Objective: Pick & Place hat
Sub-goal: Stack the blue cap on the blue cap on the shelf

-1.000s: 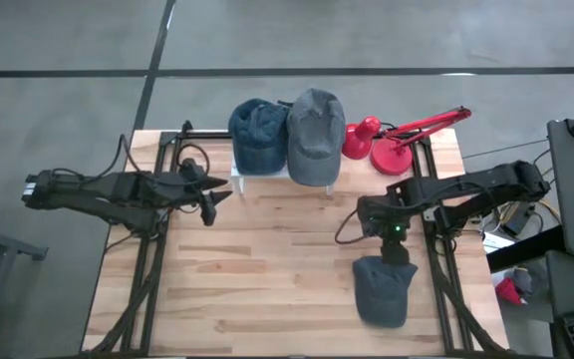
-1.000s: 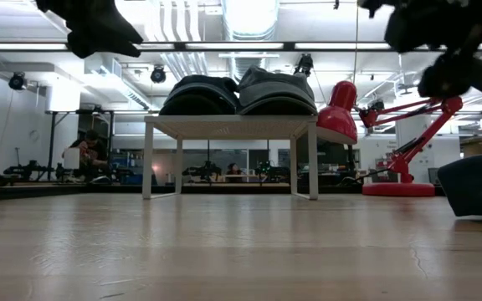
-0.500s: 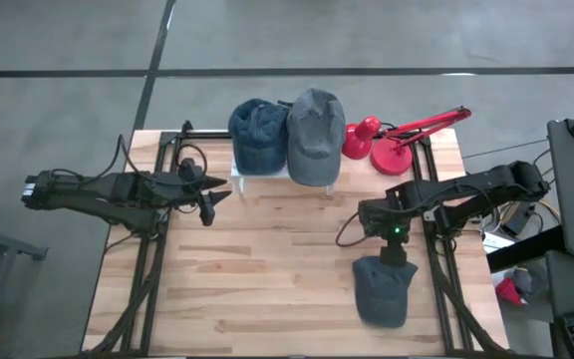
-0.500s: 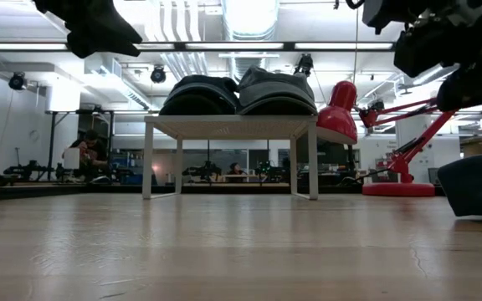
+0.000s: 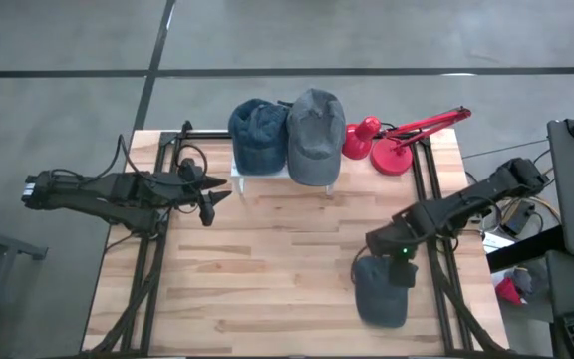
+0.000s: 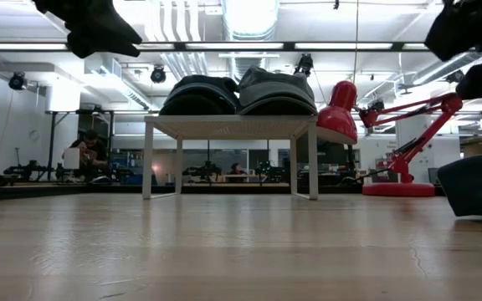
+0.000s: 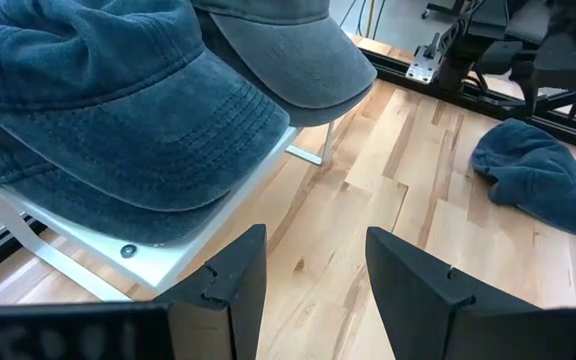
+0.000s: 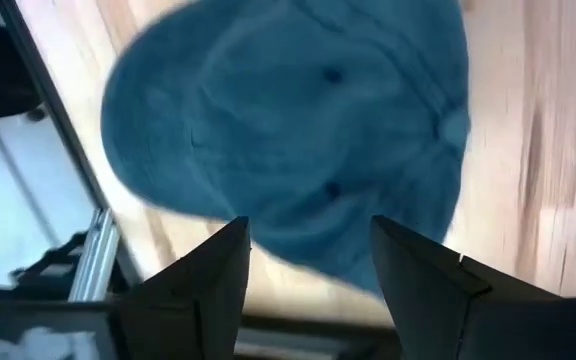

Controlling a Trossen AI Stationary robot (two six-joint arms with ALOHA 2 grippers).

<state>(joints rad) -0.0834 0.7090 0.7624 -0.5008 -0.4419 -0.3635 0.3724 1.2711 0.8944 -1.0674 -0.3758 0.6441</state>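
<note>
From above, the right gripper (image 5: 399,267) hangs over the rear edge of the hat (image 5: 381,291) that lies flat on the table (image 5: 267,279), so the hat spreads just under and ahead of the jaws; the step in hand looks like the approach for the pick, with nothing lifted yet. The left gripper (image 5: 210,201) waits well apart, its jaws pointing at the rack (image 5: 237,179) that carries two stacks of caps (image 5: 289,130), with a red lamp (image 5: 387,145) beside it. In the low view the hat (image 6: 475,188) rests on the wood at the far right, and the right arm shows only as a dark mass above it; its fingers are out of the picture. The left wrist view shows the left fingers (image 7: 233,285) apart and empty, the rack's edge and both stacks of caps just ahead of them, the hat (image 7: 538,180) far off. The right wrist view shows the right fingers (image 8: 218,275) parted, holding nothing, with the hat's crown (image 8: 308,130) filling the space ahead and between them. Next, I judge, the jaws must descend onto the fabric, straddle a fold of the crown, and close before lifting toward the rack.
</note>
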